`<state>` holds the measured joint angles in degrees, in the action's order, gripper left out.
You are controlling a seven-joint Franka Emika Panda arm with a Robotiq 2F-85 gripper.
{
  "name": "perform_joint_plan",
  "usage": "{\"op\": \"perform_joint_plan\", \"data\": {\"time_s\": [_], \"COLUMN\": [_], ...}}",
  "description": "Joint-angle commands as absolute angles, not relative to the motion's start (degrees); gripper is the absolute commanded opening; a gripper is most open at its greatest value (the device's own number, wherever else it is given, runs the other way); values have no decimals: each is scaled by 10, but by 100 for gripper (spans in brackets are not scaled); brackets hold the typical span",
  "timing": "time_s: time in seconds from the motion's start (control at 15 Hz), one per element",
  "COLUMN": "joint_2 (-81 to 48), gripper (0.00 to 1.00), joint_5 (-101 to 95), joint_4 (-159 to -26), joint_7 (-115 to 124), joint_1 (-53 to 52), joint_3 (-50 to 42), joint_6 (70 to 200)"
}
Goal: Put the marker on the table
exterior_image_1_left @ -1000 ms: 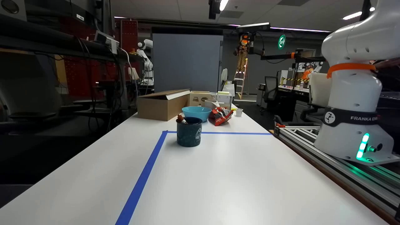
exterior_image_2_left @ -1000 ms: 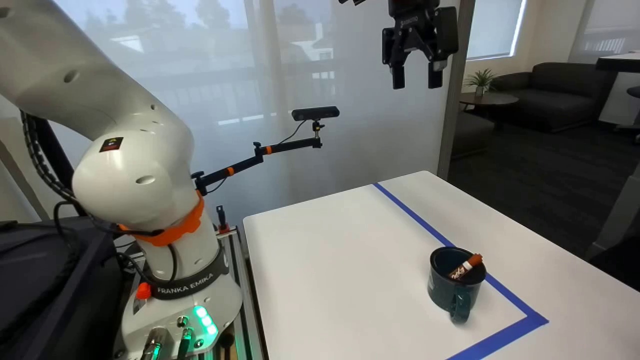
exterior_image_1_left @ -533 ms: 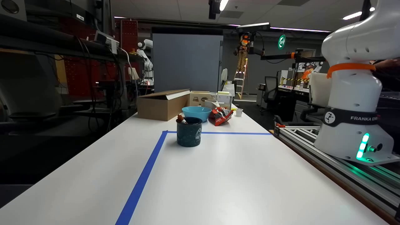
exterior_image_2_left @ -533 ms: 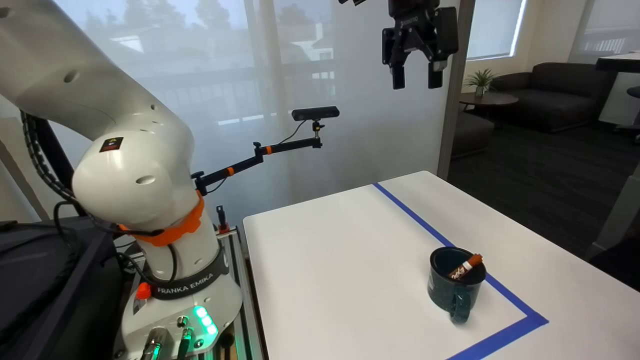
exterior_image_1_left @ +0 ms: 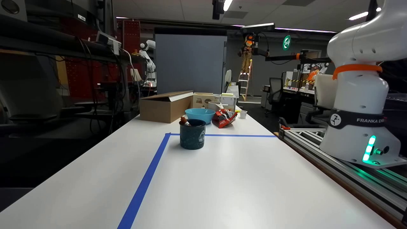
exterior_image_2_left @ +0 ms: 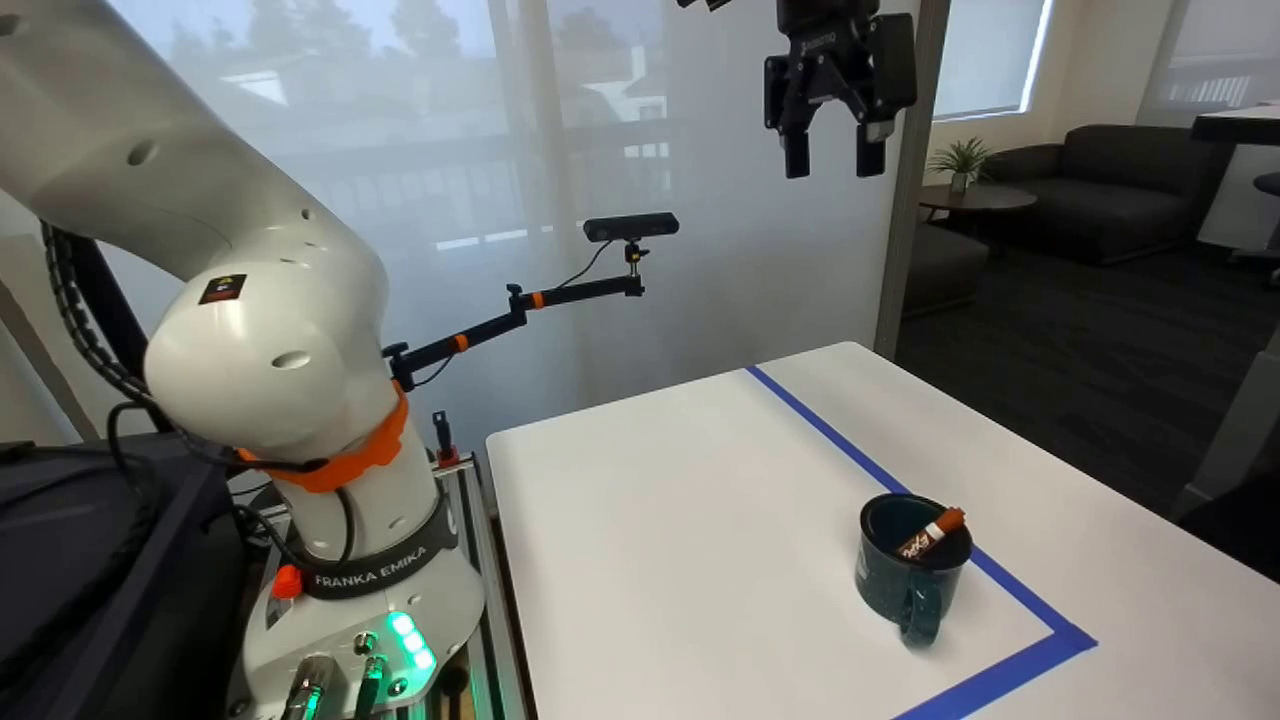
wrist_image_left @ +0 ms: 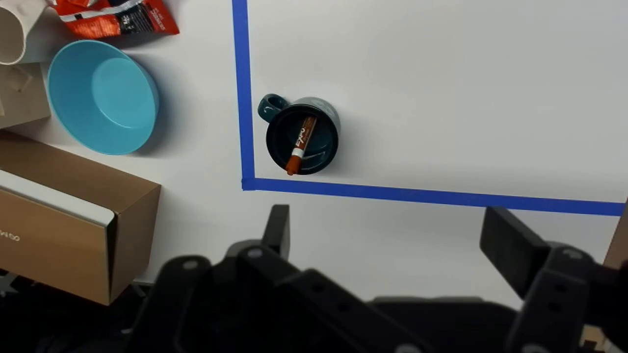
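The marker (exterior_image_2_left: 932, 533), brownish red with a white band, leans inside the dark teal cup (exterior_image_2_left: 890, 590), its capped end resting over the rim. The marker shows in the wrist view (wrist_image_left: 301, 143) and, by its cap end only, in an exterior view (exterior_image_1_left: 185, 121). The cup stands upright on the white table (exterior_image_2_left: 680, 540), inside the corner of the blue tape. My gripper (exterior_image_2_left: 833, 165) is open and empty, high above the table and well apart from the cup. In the wrist view my gripper (wrist_image_left: 387, 228) has its fingers wide apart with only bare table between them.
A light blue bowl (wrist_image_left: 103, 98), a brown cardboard box (wrist_image_left: 130, 215), a red snack bag (wrist_image_left: 122, 22) and a white mug (wrist_image_left: 29, 32) sit outside the tape, beyond the cup's handle side. A camera on an arm (exterior_image_2_left: 630, 228) stands beside the table.
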<state>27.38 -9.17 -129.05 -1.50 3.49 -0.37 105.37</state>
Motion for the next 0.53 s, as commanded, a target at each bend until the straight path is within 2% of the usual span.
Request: {"op": "perform_joint_plan", "data": {"time_s": [0.0, 0.47], "joint_2": [269, 224], "gripper": [100, 100], "joint_5": [-97, -108], "joint_4": [-1294, -1331], "joint_7": [-10, 13], "joint_1": [32, 44], "joint_3": [-8, -16], "joint_6": [1059, 1095]}}
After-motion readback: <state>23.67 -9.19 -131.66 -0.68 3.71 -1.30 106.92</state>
